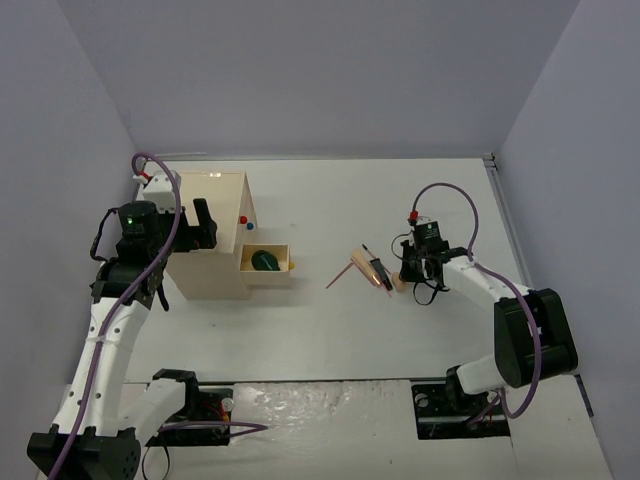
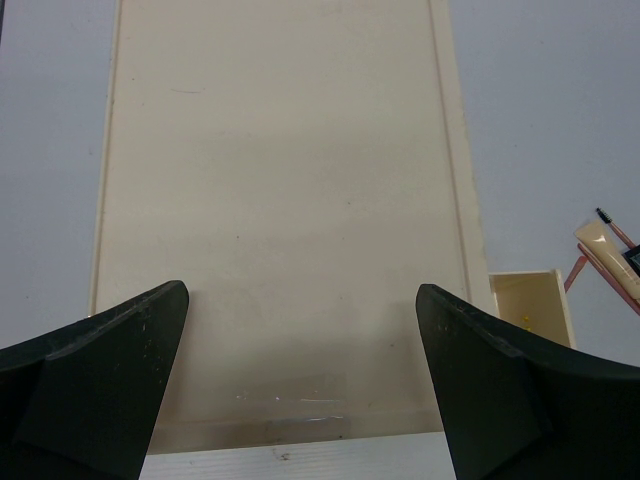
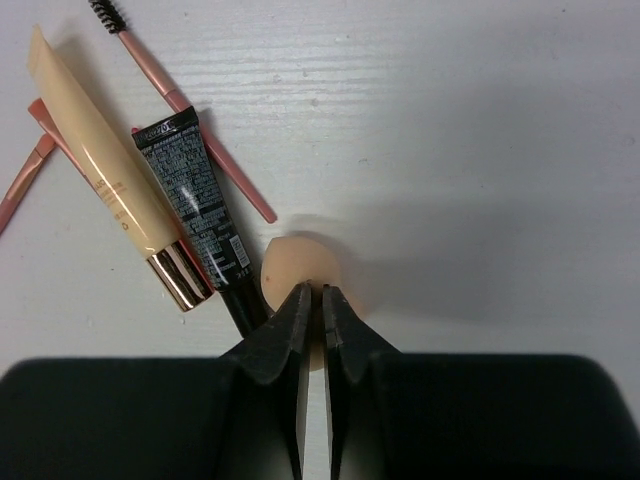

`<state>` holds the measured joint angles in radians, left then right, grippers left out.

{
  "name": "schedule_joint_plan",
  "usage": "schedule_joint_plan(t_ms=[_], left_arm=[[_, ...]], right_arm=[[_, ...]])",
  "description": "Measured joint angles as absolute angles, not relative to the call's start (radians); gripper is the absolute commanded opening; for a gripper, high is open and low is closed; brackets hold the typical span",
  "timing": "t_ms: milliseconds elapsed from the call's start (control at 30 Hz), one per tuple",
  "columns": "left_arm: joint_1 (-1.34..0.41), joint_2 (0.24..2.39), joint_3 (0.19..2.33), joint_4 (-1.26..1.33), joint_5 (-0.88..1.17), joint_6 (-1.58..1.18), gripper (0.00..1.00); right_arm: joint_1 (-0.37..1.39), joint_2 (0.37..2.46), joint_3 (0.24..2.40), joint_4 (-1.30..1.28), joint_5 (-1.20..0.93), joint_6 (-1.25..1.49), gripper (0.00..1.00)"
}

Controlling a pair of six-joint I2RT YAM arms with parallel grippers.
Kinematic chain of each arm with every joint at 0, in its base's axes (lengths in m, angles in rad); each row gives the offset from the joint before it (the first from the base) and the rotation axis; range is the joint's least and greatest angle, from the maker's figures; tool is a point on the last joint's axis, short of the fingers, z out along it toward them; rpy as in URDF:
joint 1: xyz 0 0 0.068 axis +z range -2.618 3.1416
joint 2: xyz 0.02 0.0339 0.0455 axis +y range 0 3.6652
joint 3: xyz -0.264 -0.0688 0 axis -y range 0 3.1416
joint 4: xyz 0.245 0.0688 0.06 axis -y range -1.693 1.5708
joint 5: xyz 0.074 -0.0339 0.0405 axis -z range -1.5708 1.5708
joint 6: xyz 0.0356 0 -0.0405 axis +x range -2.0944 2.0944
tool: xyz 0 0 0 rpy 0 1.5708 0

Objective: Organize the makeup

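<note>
The left claw (image 2: 300,288) is being held spread above one cream rectangular box (image 1: 215,205); one dark green round compact (image 1: 265,261) is being kept in its open drawer (image 1: 287,252). Three thin pink sticks (image 3: 240,180), one beige tube (image 3: 100,170) and one black tube (image 3: 195,195) are being left bunched, one beige rounded sponge (image 3: 300,262) being left beside them under the shut, empty right claw (image 3: 316,290)

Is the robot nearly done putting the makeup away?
Not nearly. Done: one dark green compact sits in the open drawer. In hand: nothing; the right hand is shut empty at the beige sponge. Left to do: the sponge, beige tube, black tube and pink brushes lie on the table. The left hand hangs open over the cream box.
</note>
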<state>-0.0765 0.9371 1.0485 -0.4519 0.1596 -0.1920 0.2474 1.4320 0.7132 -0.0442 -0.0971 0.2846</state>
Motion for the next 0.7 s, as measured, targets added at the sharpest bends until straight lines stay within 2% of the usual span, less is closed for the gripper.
schedule_joint_plan(t_ms=[167,367,533,700], left_arm=[[-0.076,0.937,1.048,-0.452,0.160,-0.192,0.97],[-0.076,0.937,1.048,-0.452,0.160,-0.192,0.97],[-0.076,0.937,1.048,-0.452,0.160,-0.192,0.97],[-0.076,0.937,1.048,-0.452,0.160,-0.192,0.97]], right_arm=[[0.250,1.407,0.713,-0.051,-0.087,0.277,0.00],[0.307,1.258,0.763,-0.089,-0.062,0.237,0.00],[0.450,1.229,0.935,-0.084,-0.067,0.190,0.00],[0.629,1.284,1.114,-0.037,-0.111,0.140,0.00]])
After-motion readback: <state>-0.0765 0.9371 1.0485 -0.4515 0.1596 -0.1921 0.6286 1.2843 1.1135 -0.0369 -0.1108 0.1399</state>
